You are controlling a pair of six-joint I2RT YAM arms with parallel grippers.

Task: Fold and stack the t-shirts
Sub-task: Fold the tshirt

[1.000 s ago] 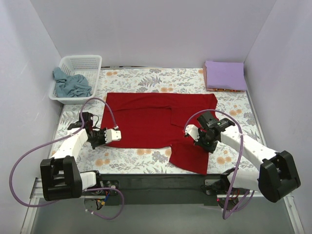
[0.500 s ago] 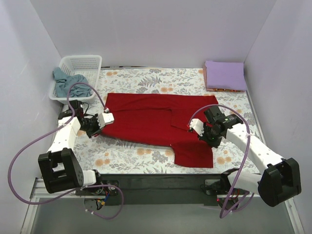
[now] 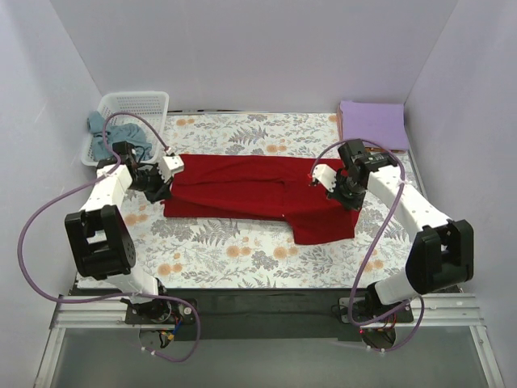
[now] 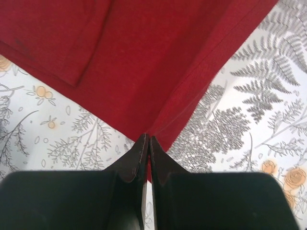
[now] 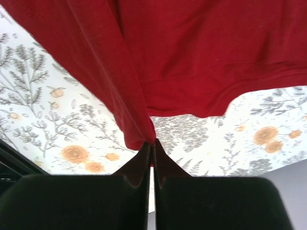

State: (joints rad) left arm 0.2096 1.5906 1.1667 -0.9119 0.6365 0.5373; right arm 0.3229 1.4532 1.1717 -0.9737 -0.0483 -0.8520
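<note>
red t-shirt [image 3: 258,198] spread just right of the basket [image 3: 153,101], near edge lifted. left gripper [image 4: 147,143] and right gripper [image 5: 152,146] both pinched tight on that edge. seemingly mid-fold; next, probably laying the edge flat on the far side, level with the basket, then releasing.

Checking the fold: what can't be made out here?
1. Top external: cloth pinched by left gripper and right gripper, covered by their wrists.
2. Wrist views: red shirt's outline, cut by frame edges.
3. Top external: blue-grey shirt's lower part, behind basket wall and left arm.
</note>
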